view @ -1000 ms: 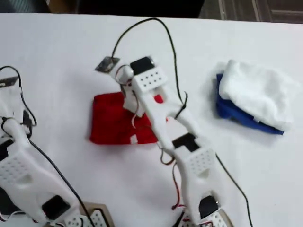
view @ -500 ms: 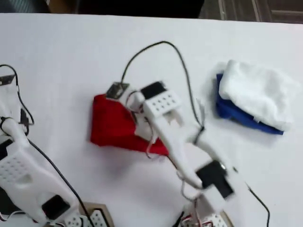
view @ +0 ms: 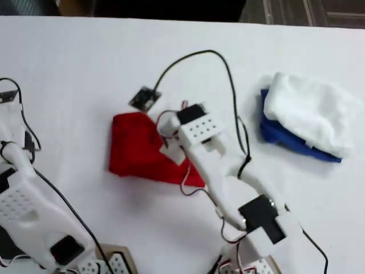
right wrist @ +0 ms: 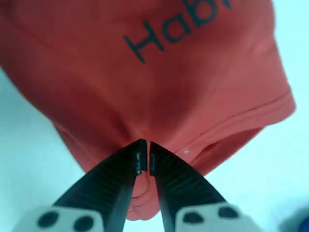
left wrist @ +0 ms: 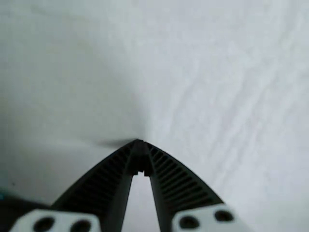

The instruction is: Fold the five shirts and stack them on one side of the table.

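A white table (view: 74,74) bears a red shirt (view: 134,151) near its middle and, well apart, a blue shirt (view: 276,134) under a white shirt (view: 311,114).

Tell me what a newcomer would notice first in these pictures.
The red shirt draws the eye first, in the middle of the table, with the right gripper pinched shut on a bunched edge of it. Toward the right edge, a white shirt lies on top of a blue shirt.
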`<control>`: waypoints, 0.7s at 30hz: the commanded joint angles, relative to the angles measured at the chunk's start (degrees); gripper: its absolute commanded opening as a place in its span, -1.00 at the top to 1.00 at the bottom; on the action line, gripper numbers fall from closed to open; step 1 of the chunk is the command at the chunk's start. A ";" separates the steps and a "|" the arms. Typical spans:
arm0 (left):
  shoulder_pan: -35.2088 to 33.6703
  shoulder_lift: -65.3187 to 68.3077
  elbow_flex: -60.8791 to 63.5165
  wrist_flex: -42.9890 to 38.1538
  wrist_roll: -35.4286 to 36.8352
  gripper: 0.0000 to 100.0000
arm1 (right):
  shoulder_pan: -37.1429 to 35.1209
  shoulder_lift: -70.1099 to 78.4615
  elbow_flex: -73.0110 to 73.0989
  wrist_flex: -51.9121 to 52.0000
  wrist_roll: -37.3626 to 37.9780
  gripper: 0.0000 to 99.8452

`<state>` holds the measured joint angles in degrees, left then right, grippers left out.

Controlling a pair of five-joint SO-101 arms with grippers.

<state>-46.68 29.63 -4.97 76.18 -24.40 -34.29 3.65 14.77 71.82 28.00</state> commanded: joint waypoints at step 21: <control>0.26 -2.29 -2.95 -0.70 0.35 0.95 | 12.79 -20.88 0.18 -2.86 -11.08 0.86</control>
<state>-46.68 29.63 -5.49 76.00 -24.40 -26.81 -14.20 20.04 69.54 23.96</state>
